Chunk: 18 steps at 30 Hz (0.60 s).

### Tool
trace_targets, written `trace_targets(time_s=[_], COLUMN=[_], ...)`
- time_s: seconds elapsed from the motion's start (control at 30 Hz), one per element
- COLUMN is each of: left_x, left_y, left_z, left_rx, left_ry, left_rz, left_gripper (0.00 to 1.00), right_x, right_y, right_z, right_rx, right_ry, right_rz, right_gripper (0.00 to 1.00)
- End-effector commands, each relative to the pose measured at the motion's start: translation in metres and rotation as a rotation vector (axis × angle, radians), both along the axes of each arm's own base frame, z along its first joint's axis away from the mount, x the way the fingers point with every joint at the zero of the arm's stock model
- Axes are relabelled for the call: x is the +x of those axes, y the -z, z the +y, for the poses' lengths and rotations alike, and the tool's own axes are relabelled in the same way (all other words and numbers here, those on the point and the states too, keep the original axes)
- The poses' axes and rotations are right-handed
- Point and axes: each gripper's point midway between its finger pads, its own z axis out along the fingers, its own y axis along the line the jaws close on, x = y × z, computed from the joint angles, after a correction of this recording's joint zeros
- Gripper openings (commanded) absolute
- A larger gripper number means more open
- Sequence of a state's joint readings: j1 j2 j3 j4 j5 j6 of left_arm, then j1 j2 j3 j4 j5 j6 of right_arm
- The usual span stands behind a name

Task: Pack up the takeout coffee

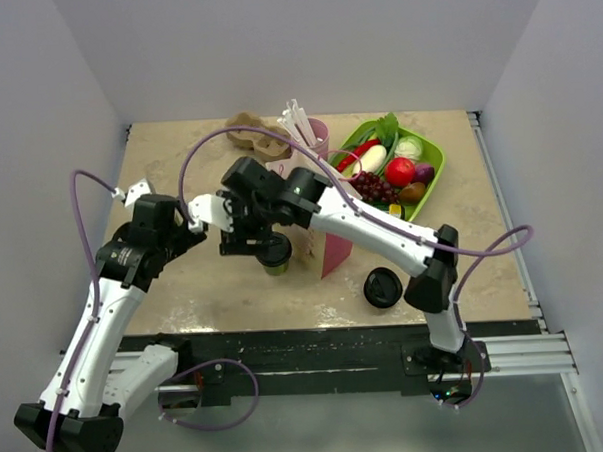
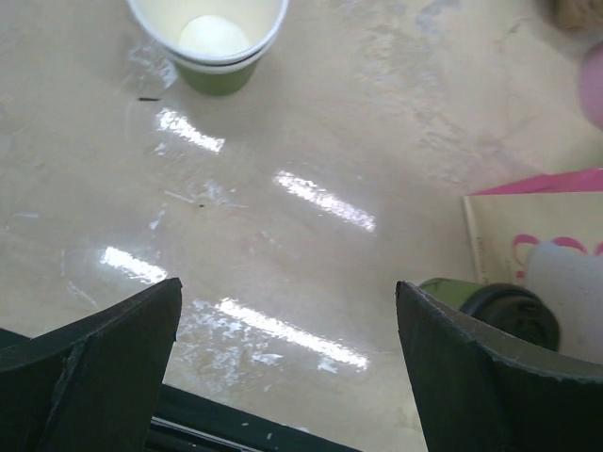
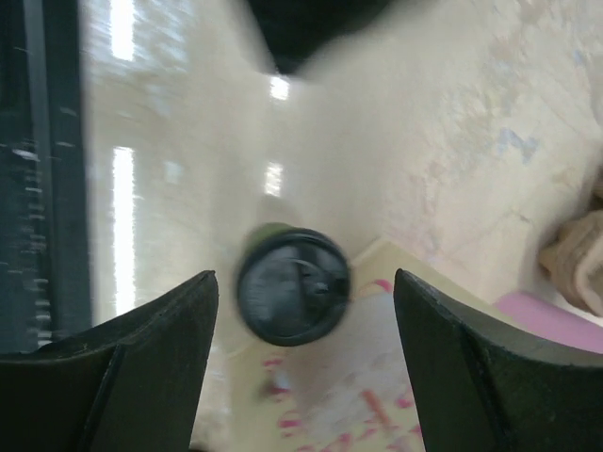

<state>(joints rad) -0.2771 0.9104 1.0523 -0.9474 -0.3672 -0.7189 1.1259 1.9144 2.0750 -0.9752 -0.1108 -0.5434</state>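
Note:
The takeout coffee [image 1: 277, 255], an olive-green cup with a black lid, stands on the table beside the pink bag [image 1: 335, 251]. My right gripper [image 1: 254, 242] hovers over it, open. In the right wrist view the lidded cup [image 3: 292, 282] lies below and between the spread fingers [image 3: 151, 348] of the right gripper [image 3: 306, 275], untouched, at the edge of the printed bag [image 3: 377, 386]. My left gripper [image 1: 179, 241] is open and empty just left of the cup. In the left wrist view the gripper [image 2: 287, 284] is open, and the cup [image 2: 504, 309] shows behind the right finger.
A lidless green cup [image 2: 209, 38] stands beyond the left gripper. A loose black lid [image 1: 382, 287] lies near the front edge. A green tray [image 1: 432, 185] of toy fruit, a brown cup carrier [image 1: 255, 133] and a pink cup with straws [image 1: 314, 135] stand at the back.

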Motion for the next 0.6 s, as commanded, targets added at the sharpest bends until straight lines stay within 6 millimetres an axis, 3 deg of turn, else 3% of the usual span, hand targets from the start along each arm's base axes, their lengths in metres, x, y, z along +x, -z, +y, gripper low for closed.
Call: trace_targets(time_s=[0.0,0.13,0.27,0.57], left_x=[-0.017,-0.017,-0.023,-0.024], left_y=[0.029,0.039,0.043,0.051], left_z=[0.012,0.008,0.017,0.002], left_rx=[0.024,0.015,0.045,0.003], left_ry=[-0.026,0.006,-0.022,0.073], left_rz=[0.062,0.054,0.064,0.046], left_gripper=[1.0,1.0,1.0,1.0], right_x=[0.047,0.07,0.089,0.083], right_y=[0.009,0.039,0.047,0.079], right_z=[-0.032,-0.035,-0.036,-0.037], right_rx=[-0.125,-0.194,-0.196,-0.245], right_ry=[-0.07,-0.063,-0.066,-0.153], right_rz=[-0.033,-0.037,-0.014,0.061], right_gripper=[0.76,0.73,0.69,0.61])
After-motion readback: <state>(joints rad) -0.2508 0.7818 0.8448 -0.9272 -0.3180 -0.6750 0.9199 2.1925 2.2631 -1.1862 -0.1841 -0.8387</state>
